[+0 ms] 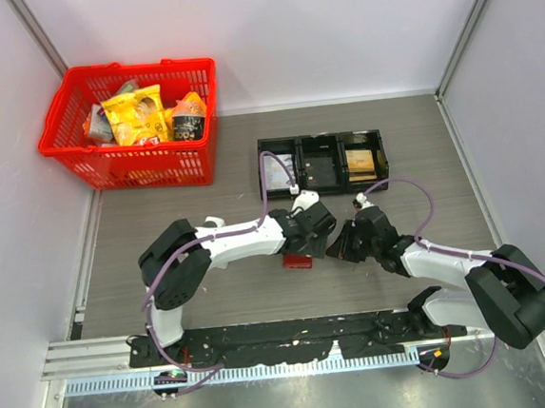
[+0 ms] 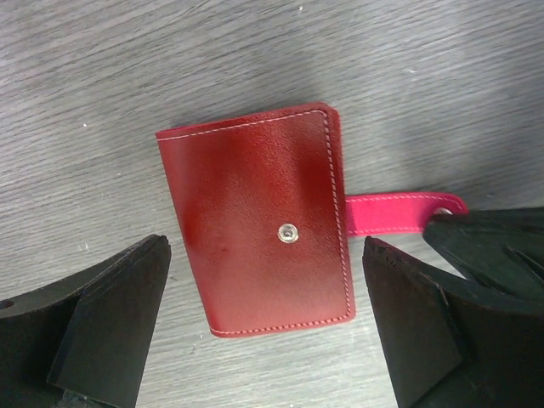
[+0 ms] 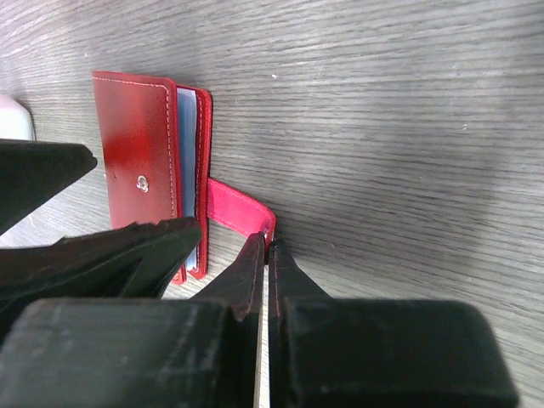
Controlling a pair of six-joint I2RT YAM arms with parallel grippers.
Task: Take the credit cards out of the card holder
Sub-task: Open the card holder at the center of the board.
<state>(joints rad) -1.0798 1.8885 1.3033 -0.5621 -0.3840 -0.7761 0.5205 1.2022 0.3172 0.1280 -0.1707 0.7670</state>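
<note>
Card holder (image 2: 259,225) one, basket (image 1: 145,167) one, tray (image 1: 319,139) one

Left end effector (image 2: 265,251) spread wide, right end effector (image 3: 267,246) clamped tight, both low and close together.

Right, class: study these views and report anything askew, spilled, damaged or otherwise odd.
Nothing is spilled or damaged. One oddity: the card holder has its red tab unfastened and sticking out sideways, its tip seemingly pinched by the right gripper.

High rear view over whole table (image 1: 502,203), two wrist views close above, sharing card holder (image 2: 255,225)
</note>
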